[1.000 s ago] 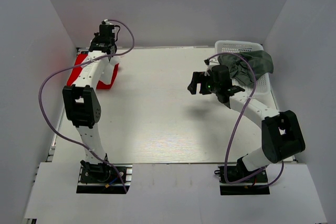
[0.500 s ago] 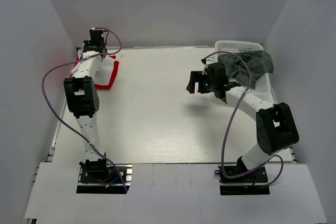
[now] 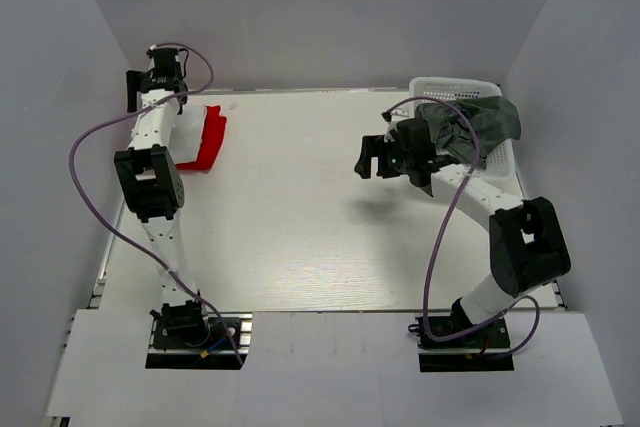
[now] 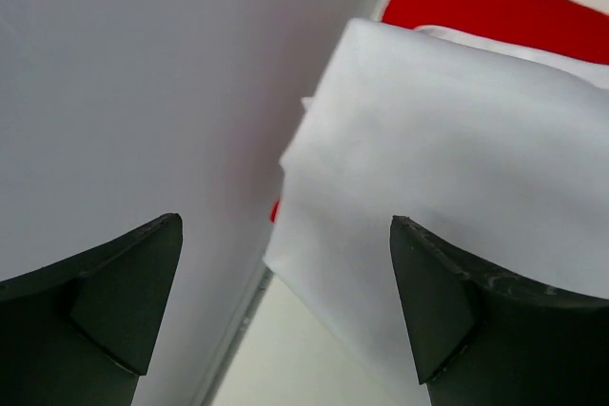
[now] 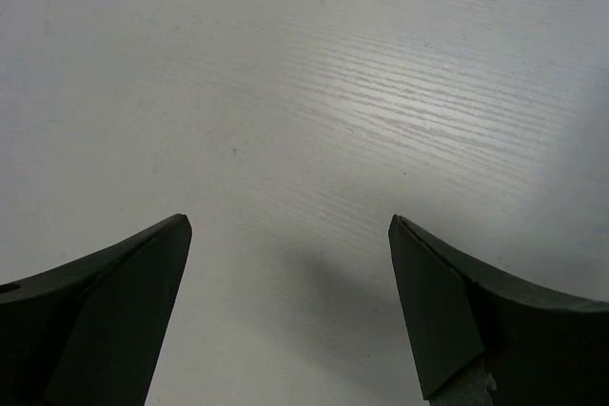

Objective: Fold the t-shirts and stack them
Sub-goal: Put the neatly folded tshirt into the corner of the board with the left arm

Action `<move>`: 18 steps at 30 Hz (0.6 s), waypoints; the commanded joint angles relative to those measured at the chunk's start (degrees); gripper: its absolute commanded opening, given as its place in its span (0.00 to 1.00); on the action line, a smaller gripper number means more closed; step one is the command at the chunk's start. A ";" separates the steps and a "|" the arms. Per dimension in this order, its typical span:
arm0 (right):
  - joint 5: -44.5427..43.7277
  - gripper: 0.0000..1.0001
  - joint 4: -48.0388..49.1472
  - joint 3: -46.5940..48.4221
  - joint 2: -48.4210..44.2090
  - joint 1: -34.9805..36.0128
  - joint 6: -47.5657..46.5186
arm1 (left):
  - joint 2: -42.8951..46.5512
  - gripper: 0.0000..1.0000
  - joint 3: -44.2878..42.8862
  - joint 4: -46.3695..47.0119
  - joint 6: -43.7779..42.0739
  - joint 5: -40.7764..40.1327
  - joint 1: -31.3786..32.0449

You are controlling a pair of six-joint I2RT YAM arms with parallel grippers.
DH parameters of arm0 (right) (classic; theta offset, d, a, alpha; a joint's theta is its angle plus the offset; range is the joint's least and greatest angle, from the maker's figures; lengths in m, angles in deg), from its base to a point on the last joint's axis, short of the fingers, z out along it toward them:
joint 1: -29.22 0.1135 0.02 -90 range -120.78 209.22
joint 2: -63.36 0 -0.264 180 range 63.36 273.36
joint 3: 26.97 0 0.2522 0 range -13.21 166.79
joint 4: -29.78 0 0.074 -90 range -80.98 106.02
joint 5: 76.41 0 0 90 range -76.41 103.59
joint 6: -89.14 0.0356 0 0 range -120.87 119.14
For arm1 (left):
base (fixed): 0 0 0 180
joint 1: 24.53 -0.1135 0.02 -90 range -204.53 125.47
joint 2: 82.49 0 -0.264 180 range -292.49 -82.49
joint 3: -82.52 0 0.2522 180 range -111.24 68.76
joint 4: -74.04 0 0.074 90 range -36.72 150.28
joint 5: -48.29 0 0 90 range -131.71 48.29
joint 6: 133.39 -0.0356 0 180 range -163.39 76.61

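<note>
Now both jaws gape wide, holding nothing.
Left jaws hang over the soft white cloth t-shirt [image 4: 457, 168] lying on the bright red cloth t-shirt [image 3: 208, 137], far left; right jaws hover above the pale desk [image 3: 300, 207]. Far right, the limp dark grey-green t-shirt [image 3: 490, 117] heaps in the white plastic lattice basket [image 3: 450, 85]: light, floppy, likely best pinched at an overhanging edge.

We count three soft cloth garments: one bright red t-shirt [image 3: 208, 137], one white t-shirt [image 4: 457, 187] and one dark grey-green t-shirt [image 3: 490, 119]. We see one white plastic lattice basket [image 3: 455, 85] and two black two-finger tools, the left tool [image 4: 285, 221] and the right tool [image 5: 285, 225].
</note>
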State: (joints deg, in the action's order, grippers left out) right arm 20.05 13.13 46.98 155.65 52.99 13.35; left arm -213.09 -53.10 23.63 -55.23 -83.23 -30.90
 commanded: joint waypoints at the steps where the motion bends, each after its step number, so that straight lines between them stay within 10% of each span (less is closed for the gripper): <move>1: 1.54 0.90 5.85 -3.92 -6.33 0.22 -1.30 | 7.63 1.00 -0.68 -4.84 6.29 8.45 1.79; 9: 2.77 0.90 10.80 -17.37 -19.23 0.05 1.86 | 23.62 1.00 12.15 -4.75 20.25 31.47 4.08; 18: -1.45 0.90 14.57 -32.14 -36.12 -0.13 7.93 | 59.05 1.00 74.70 39.79 38.10 71.11 11.02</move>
State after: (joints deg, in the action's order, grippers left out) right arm 20.36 22.63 17.38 123.28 52.97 18.75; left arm -158.56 10.11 45.93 -25.13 -30.67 -21.63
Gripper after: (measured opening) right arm 0.902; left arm 0.997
